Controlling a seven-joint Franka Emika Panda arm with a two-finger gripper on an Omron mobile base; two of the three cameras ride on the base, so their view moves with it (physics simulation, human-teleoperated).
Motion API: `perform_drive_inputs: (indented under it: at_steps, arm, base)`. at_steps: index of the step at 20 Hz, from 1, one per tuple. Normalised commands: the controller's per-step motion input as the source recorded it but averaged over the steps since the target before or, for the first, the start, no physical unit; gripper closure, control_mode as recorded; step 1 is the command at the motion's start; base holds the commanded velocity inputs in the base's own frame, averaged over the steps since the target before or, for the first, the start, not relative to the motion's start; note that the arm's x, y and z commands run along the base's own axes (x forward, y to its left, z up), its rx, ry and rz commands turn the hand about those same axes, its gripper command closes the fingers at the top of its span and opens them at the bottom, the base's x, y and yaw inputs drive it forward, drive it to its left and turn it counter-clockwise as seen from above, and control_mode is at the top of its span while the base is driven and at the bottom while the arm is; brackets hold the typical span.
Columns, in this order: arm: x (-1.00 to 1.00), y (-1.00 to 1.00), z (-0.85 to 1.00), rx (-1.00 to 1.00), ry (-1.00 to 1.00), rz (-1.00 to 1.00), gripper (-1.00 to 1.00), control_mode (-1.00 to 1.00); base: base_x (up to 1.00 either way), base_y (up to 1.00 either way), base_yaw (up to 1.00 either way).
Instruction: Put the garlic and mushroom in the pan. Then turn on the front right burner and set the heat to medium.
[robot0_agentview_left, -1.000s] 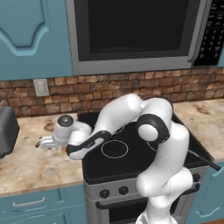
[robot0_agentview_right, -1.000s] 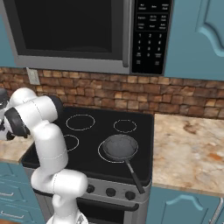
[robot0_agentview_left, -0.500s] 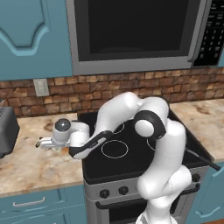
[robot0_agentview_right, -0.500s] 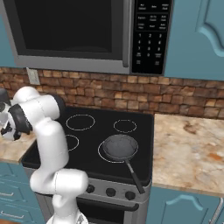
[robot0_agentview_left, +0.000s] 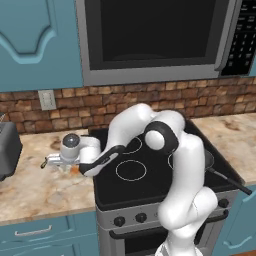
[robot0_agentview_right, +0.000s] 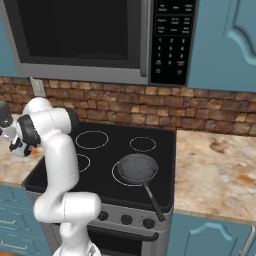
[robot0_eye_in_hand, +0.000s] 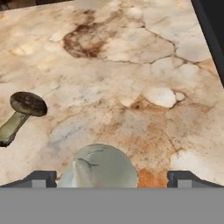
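My gripper (robot0_eye_in_hand: 112, 180) sits low over the marble surface (robot0_eye_in_hand: 131, 78) to the left of the cooktop, and in the hand view its two dark fingertips stand wide apart at the bottom edge with the garlic (robot0_eye_in_hand: 99, 168) lying between them. I see daylight on both sides of the bulb, so I judge the jaws are open and holding nothing, with the garlic bracketed but not clamped. From the left base view the hand (robot0_agentview_left: 62, 157) is stretched out sideways over that surface, close to it.

The mushroom (robot0_eye_in_hand: 19, 113) lies on its side just beside the garlic, cap up and stem pointing toward the frame edge, well clear of the fingertips.

I read this as the first pick: garlic first, mushroom after. The next move, as I see it, calls for settling the last bit down if needed and closing squarely on the bulb. It is rounded and lumpy, so it could squirt out if the fingers meet it high.

The pan (robot0_agentview_right: 136, 168) rests on the front right burner (robot0_agentview_right: 120, 175), handle pointing toward the stove front, and it looks bare inside: neither ingredient is in it. The carry will be a long swing across the black cooktop (robot0_agentview_right: 107, 150). The knobs (robot0_agentview_right: 126, 219) along the stove front wait for the final step.
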Motion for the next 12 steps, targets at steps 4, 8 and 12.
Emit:
perform_drive_inputs:
  at_steps: [4,8,12]
  arm:
    - [0.01,0.00,-0.27,0.00,0.00,-0.01,-1.00,-1.00]
    - [0.00,0.00,-0.25,0.00,0.00,0.00,-1.00,-1.00]
    - [-0.01,0.00,-0.20,0.00,0.06,0.00,-1.00,-1.00]
  base:
    - [0.00,0.00,0.00]
    - [0.00,0.00,0.00]
    - [0.00,0.00,0.00]
